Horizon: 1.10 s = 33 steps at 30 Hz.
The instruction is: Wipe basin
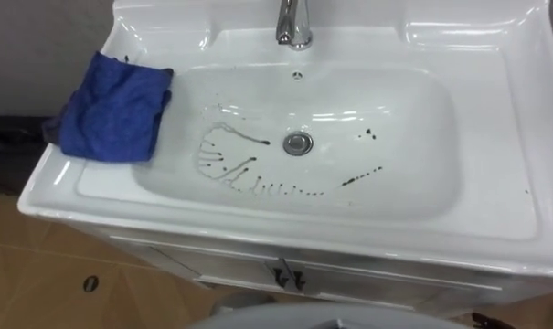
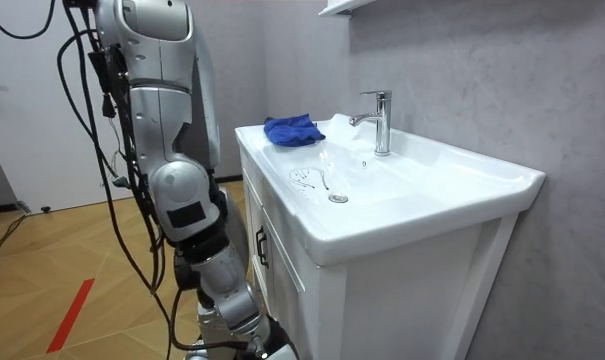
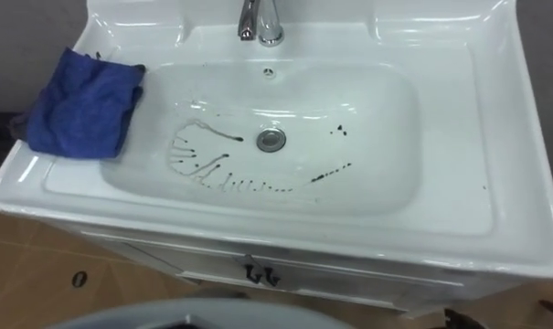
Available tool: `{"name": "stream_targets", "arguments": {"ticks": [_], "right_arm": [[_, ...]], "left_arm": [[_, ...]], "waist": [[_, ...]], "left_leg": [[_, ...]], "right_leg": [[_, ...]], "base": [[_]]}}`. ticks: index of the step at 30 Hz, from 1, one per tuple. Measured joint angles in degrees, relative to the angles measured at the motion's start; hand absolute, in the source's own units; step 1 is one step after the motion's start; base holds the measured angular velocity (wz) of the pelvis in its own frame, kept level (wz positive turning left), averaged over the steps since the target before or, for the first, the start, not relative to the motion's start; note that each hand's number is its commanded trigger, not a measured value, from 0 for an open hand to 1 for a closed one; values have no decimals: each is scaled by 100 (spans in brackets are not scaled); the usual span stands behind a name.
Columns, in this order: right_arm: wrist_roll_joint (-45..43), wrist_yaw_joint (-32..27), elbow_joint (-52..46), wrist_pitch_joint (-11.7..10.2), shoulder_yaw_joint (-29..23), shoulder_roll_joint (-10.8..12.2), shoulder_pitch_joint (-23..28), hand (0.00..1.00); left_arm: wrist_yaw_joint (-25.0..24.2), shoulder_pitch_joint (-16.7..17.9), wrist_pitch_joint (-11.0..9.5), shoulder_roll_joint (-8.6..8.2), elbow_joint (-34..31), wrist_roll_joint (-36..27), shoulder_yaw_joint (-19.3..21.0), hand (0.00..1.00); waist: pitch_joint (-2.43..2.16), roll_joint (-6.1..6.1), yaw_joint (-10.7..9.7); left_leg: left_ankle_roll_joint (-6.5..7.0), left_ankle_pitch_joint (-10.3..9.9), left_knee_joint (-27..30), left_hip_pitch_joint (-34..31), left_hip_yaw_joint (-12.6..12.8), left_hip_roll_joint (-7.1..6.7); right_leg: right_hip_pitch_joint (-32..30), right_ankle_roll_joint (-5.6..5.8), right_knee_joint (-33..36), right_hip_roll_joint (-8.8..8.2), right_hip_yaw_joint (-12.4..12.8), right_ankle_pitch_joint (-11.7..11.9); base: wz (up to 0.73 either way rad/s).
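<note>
A blue cloth [image 1: 111, 108] lay ready on the rim of the basin [image 1: 495, 215], beside dark streaks [image 1: 239, 169]; finger positions could not be told.

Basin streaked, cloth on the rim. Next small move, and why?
Probably reach for the blue cloth and grasp it: it lies bunched on the basin's left rim, nothing holds it, and dark streaks beside the drain need wiping.

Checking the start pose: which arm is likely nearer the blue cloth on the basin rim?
Left, probably: the blue cloth lies on the basin's left rim, on the left arm's side; the right arm's side lies beyond the dark stains.
</note>
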Motion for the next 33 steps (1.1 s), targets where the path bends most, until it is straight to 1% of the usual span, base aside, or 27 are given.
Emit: {"name": "stream_targets", "arguments": {"ticks": [2,4,7,9,10,12,15,17,18,20,21,23,26,28,30,33], "right_arm": [[1,8,31,-27,6,2,14,0],[2,3,31,-29,0,1,35,0],[0,3,31,-29,0,3,101,0],[-3,6,29,-29,-3,5,131,0],[-15,9,22,-29,-2,16,171,0],[-1,45,40,-29,54,31,236,0],[-3,86,123,-32,194,28,233,0],[-47,192,264,-105,211,20,178,0],[-49,204,267,-125,211,17,155,0],[-38,243,274,-207,215,4,155,0],[-35,247,282,-219,215,3,160,0],[-16,295,360,-224,228,4,162,0],[-2,355,571,-226,245,7,142,0],[0,415,684,-228,246,9,98,0],[-13,472,719,-229,223,11,42,0],[-3,512,717,-231,223,13,4,0]], "left_arm": [[73,12,-44,2,-326,0,-2,0],[79,23,-52,2,-484,3,-1,0],[80,-27,-54,3,-571,33,0,0],[91,-71,-55,4,-571,167,0,0],[109,-75,-71,4,-572,343,-2,0],[180,-80,-79,4,-632,886,-61,0],[179,-98,-125,10,-821,1374,-217,0],[181,-114,-186,10,-937,1951,-338,0],[181,-113,-196,10,-959,2092,-351,0],[190,-111,-240,19,-1072,2501,-524,0],[190,-108,-247,18,-1085,2603,-565,0],[185,-100,-255,18,-1118,3049,-799,0],[162,-99,-267,18,-1173,3260,-1118,0],[68,-99,-269,18,-1213,3335,-1214,0],[-93,-100,-290,18,-1292,3350,-1281,0],[-213,-105,-299,18,-1420,3361,-1398,0]], "waist": [[7,-19,-62],[10,-21,-108],[18,9,-150],[24,23,-173],[25,20,-212],[38,8,-282],[45,1,-310],[59,8,-416],[65,11,-448],[74,22,-524],[75,20,-548],[78,15,-610],[75,-8,-659],[84,-29,-683],[99,-62,-781],[108,-110,-867]], "left_leg": [[0,0,9,-1,-5,-2],[0,0,10,-2,-3,-2],[0,0,17,15,8,2],[0,0,14,29,6,1],[0,0,13,30,6,0],[0,0,17,30,-15,-1],[0,0,21,41,-27,3],[1,0,28,41,-18,3],[1,0,31,38,-15,3],[2,-1,25,39,-5,3],[3,-1,18,44,-3,3],[3,-1,-40,90,2,3],[2,0,-126,163,40,2],[2,0,-147,209,86,7],[2,0,-159,226,96,0],[2,0,-199,253,138,1]], "right_leg": [[2,3,-5,2,26,-2],[4,3,-8,5,36,-2],[4,3,-7,6,70,-2],[8,3,-6,7,97,-2],[12,3,-3,8,85,-2],[15,3,2,7,74,-2],[14,3,11,9,108,-2],[15,1,17,10,141,-1],[14,1,16,11,148,-1],[5,0,10,13,181,0],[5,0,6,14,185,1],[5,-1,-7,20,237,2],[6,-1,-16,20,327,2],[7,-1,-15,16,382,2],[7,-1,-22,14,443,2],[8,-1,-30,19,505,3]], "base": [[0],[0],[-4],[-3],[0],[2],[-1],[0],[0],[-4],[-5],[-9],[-13],[-21],[-16],[-10]]}}
